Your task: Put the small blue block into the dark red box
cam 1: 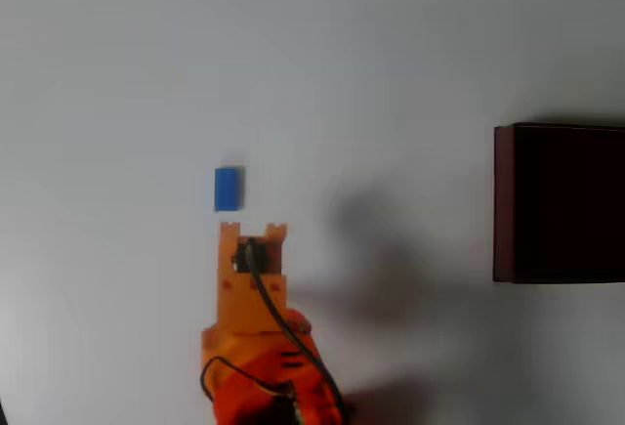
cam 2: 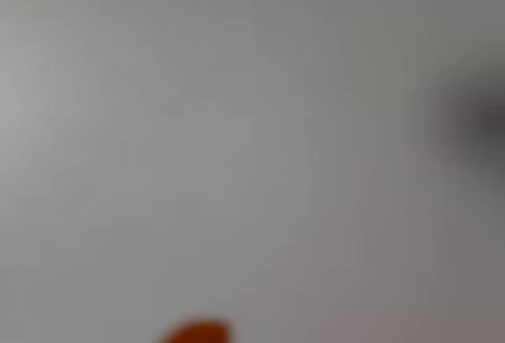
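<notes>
Where the overhead view is sharp: white table (cam 1: 391,54), orange arm entering from the near edge
Block: small blue block (cam 1: 228,189) lying free on the table, left of centre
Gripper: gripper (cam 1: 253,231) just near-side of the block, not touching; finger spread cannot be told
Box: dark red box (cam 1: 559,202) far right, well apart
Wrist view: blurred; perhaps an orange fingertip (cam 2: 196,333) at the bottom edge

Orange arm (cam 1: 256,337) — black cable (cam 1: 283,322)
</notes>
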`<action>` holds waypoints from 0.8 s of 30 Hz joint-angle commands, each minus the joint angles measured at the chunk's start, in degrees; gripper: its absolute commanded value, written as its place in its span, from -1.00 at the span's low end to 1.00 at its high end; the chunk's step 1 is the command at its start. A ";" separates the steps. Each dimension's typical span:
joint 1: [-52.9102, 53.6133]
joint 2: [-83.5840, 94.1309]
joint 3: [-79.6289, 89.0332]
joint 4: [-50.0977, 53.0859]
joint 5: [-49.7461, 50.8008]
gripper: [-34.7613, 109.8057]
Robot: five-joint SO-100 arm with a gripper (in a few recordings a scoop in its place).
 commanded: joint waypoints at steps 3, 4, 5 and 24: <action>-3.25 -10.11 -4.48 -6.94 5.36 -0.22; -3.60 -12.22 -4.75 -9.05 5.98 -0.22; -3.96 -14.77 -5.80 -10.20 6.59 -0.21; -3.16 -38.50 -20.65 -14.33 5.45 -0.21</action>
